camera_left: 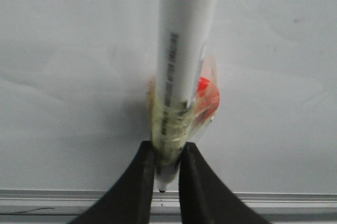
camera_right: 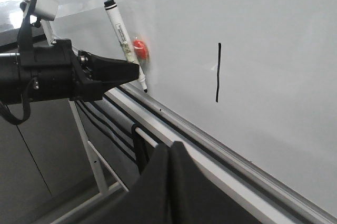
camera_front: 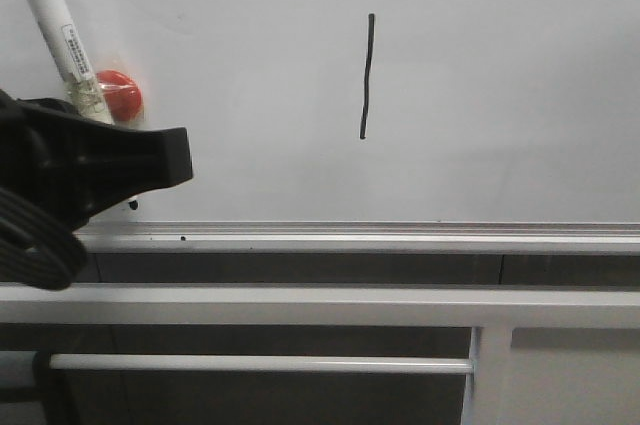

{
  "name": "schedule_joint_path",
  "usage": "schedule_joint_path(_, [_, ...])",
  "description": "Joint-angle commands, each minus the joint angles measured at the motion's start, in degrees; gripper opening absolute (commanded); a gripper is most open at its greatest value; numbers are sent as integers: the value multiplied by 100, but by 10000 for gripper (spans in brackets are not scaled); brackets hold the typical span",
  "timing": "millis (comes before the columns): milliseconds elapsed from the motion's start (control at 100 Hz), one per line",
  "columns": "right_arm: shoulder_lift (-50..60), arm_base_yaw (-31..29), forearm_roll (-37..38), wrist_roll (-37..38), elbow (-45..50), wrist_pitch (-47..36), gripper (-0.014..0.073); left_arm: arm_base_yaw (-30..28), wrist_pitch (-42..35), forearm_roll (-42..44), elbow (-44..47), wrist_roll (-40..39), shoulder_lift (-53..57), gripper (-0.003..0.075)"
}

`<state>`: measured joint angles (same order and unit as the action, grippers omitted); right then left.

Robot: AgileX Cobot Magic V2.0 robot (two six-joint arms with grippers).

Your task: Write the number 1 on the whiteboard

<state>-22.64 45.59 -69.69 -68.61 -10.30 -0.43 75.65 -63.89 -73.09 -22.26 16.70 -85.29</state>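
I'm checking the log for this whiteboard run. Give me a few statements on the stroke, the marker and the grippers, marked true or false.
1. A black vertical stroke, the number 1, is on the whiteboard. True.
2. The left gripper holds the marker. True.
3. The marker tip rests on the stroke. False: it sits well to the stroke's left.
4. The right gripper grips an eraser. False: its fingers are shut with nothing visible between them.
5. A red object sits by the marker. True.

The left gripper (camera_front: pixel 125 160) is reaching in from the left, its black fingers (camera_left: pixel 197 192) pressing together on a marker pen (camera_front: pixel 62 40) that is tilting upward. The right gripper (camera_right: pixel 169 182) is hanging low, its two dark fingers (camera_right: pixel 152 192) lying closed against each other.
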Motion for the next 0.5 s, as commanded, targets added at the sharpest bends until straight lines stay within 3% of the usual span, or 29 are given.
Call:
schedule_joint_path(0, [-35,-23,-5,-36,-150,-187,-64,-42,-400,346,-160,-49,184,-20])
schedule_joint_path(490, [-35,-23,-5,-36,-150,-187,-64,-42,142,346,-160,-49,184,-20])
